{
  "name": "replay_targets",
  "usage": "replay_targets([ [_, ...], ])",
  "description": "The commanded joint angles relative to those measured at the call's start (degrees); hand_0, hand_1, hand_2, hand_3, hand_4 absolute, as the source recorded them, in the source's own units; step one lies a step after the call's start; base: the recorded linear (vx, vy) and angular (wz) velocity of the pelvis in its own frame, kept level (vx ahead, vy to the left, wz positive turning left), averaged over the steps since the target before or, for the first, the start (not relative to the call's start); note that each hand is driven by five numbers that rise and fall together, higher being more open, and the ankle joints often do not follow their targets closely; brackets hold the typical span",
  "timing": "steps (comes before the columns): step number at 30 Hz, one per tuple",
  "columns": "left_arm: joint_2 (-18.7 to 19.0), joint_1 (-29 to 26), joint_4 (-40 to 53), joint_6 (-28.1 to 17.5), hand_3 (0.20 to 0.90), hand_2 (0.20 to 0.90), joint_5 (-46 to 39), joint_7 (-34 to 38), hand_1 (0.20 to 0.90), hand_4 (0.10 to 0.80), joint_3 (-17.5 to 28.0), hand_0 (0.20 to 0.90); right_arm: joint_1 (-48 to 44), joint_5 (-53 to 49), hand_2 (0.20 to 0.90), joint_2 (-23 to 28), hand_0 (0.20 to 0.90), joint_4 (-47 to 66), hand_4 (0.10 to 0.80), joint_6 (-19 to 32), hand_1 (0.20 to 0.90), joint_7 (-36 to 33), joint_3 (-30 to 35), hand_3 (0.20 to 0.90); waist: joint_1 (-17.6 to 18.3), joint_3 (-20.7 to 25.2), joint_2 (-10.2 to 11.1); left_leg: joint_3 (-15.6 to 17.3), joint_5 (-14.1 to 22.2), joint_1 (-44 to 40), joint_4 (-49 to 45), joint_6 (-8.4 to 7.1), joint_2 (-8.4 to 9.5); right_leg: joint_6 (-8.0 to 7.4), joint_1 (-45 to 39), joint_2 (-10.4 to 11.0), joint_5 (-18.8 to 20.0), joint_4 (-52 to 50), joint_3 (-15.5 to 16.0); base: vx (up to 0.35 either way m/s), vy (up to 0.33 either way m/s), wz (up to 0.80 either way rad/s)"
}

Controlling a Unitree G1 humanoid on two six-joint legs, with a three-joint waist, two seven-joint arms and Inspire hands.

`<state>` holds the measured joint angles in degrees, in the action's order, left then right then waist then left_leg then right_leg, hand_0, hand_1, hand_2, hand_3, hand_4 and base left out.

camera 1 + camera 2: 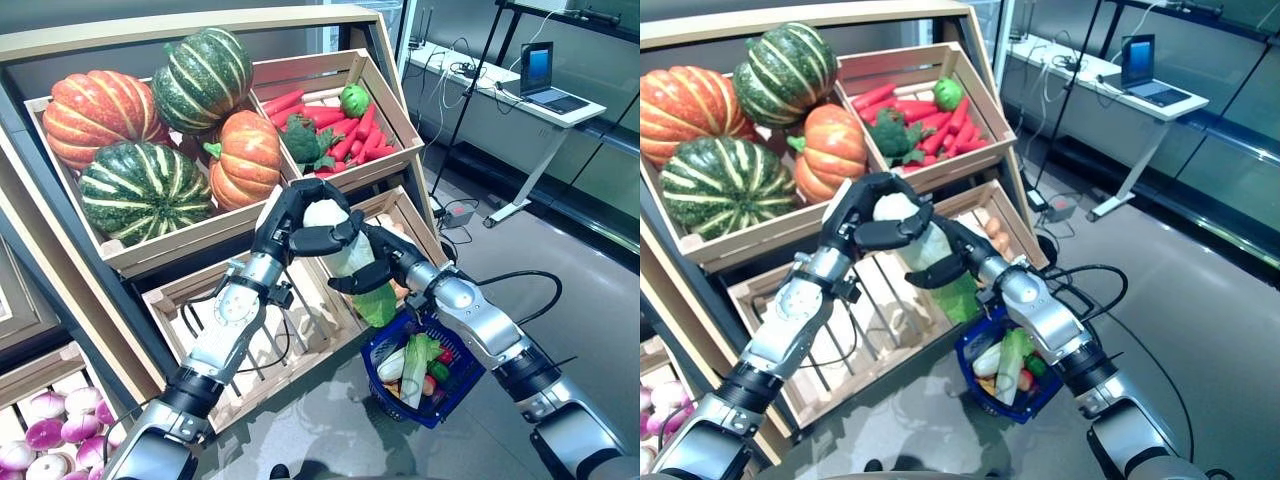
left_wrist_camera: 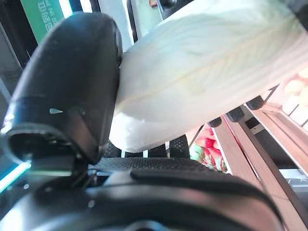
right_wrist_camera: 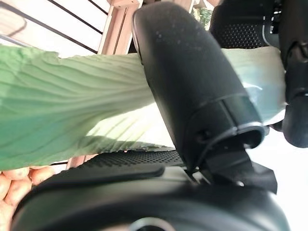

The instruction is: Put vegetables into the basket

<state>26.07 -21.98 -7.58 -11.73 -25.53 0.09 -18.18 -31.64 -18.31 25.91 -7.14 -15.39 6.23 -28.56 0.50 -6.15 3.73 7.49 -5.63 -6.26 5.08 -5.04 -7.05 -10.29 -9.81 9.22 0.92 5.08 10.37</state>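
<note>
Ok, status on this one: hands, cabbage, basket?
Left hand shut on the cabbage, right hand still open around it, mid-air before the crates. Blue basket stands below the right forearm, partly filled. Nothing between cabbage and basket.

Head stereo downward; wrist cameras close.

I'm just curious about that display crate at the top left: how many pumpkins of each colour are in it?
Orange pumpkins: 2, one at the crate's left and one at its right.
Green striped pumpkins: 2, one at the top and one at the front.
Total: 4 pumpkins.
</note>
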Motion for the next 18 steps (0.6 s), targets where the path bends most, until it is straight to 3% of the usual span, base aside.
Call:
replay_targets([
  [1, -5.5, -7.3, 10.9, -5.9, 0.3, 0.3, -8.5, -3.6, 0.3, 0.4, -3.3, 0.3, -12.2, 3.1, 0.9, -3.7, 0.9, -5.4, 0.8, 0.8, 0.9, -4.5, -1.5, 0.9, -2.0, 5.6, -0.9, 0.2, 5.5, -0.8, -0.1, -1.41, -1.41, 0.7, 1.2, 1.6, 0.9, -0.6, 0.4, 0.0, 0.0, 0.0],
  [8, -6.6, -7.6, 13.6, -5.0, 0.3, 0.3, -9.5, -3.9, 0.3, 0.4, -4.5, 0.3, -12.5, 2.2, 0.9, -6.8, 0.9, -8.9, 0.8, 0.2, 0.9, -3.7, -2.5, 0.9, -2.6, 5.3, -0.9, -0.2, 5.6, -0.9, -0.1, -1.45, -1.42, 0.73, 0.9, 1.8, 0.8, -0.6, 0.8, 0.003, 0.0, 0.07],
  [9, -6.7, -7.7, 13.7, -4.9, 0.3, 0.3, -9.4, -3.8, 0.3, 0.4, -4.5, 0.3, -12.4, 1.2, 0.719, -7.1, 0.719, -9.2, 0.679, 0.3, 0.719, -3.3, -2.7, 0.719, -2.7, 5.3, -0.9, -0.1, 5.6, -0.9, -0.1, -1.46, -1.44, 0.75, 0.8, 1.9, 0.7, -0.6, 0.9, 0.0, 0.0, 0.0],
  [10, -6.7, -7.7, 13.7, -4.9, 0.3, 0.3, -9.4, -3.8, 0.3, 0.4, -4.5, 0.3, -12.4, 0.8, 0.446, -7.2, 0.446, -9.4, 0.497, 0.4, 0.446, -3.2, -2.8, 0.446, -2.7, 5.3, -0.9, -0.2, 5.6, -0.9, -0.1, -1.46, -1.43, 0.76, 0.8, 1.9, 0.7, -0.6, 0.9, 0.0, 0.0, 0.0],
  [11, -6.6, -7.8, 13.5, -5.2, 0.3, 0.3, -9.4, -3.8, 0.3, 0.4, -4.4, 0.3, -12.3, -0.2, 0.3, -7.3, 0.3, -9.8, 0.4, 0.4, 0.3, -2.7, -2.9, 0.3, -2.8, 5.3, -0.8, -0.3, 5.6, -1.0, -0.1, -1.48, -1.42, 0.79, 0.7, 1.9, 0.7, -0.6, 0.9, 0.0, 0.0, 0.0],
  [18, -6.6, -7.8, 13.5, -5.5, 0.3, 0.3, -9.2, -3.6, 0.3, 0.4, -3.4, 0.3, -11.6, -2.3, 0.3, -7.0, 0.3, -10.9, 0.4, 0.6, 0.3, -1.5, -2.6, 0.3, -2.8, 5.5, -0.8, -0.4, 5.7, -1.0, -0.1, -1.6, -1.52, 0.83, 0.6, 1.8, 0.7, -0.6, 0.9, 0.006, -0.001, 0.03],
])
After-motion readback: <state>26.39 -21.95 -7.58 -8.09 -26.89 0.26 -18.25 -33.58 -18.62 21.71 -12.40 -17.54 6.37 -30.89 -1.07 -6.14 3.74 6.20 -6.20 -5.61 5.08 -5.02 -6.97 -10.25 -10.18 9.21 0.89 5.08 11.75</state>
